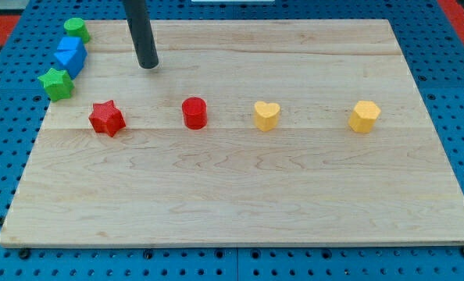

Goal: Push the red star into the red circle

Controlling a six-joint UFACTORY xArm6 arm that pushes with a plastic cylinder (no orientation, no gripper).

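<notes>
Resting on the pale wooden board (240,195), my tip (148,67) was seen bare and free, touching no block, with the dark rod rising straight out of the view's top. The small red star-shaped block (106,118) lay below the tip and somewhat to the view's left of it, near but clearly apart. The red cylindrical block, the task's red circle (194,112), lay below the tip and to the view's right, at about the same height in the view as the star, so that the line from star to circle ran almost level toward the view's right. It was judged that the tip would first have to be brought round to the star's left side before a push toward the right could be made. Open board was seen to the star's left, though a green star-shaped block (57,83), a blue block (70,56) and a green round block (76,30) stood at the board's edge above it. Farther right of the tip, a yellow heart-shaped block (266,115) and a yellow angular block (364,116) continued the row beyond the circle.
</notes>
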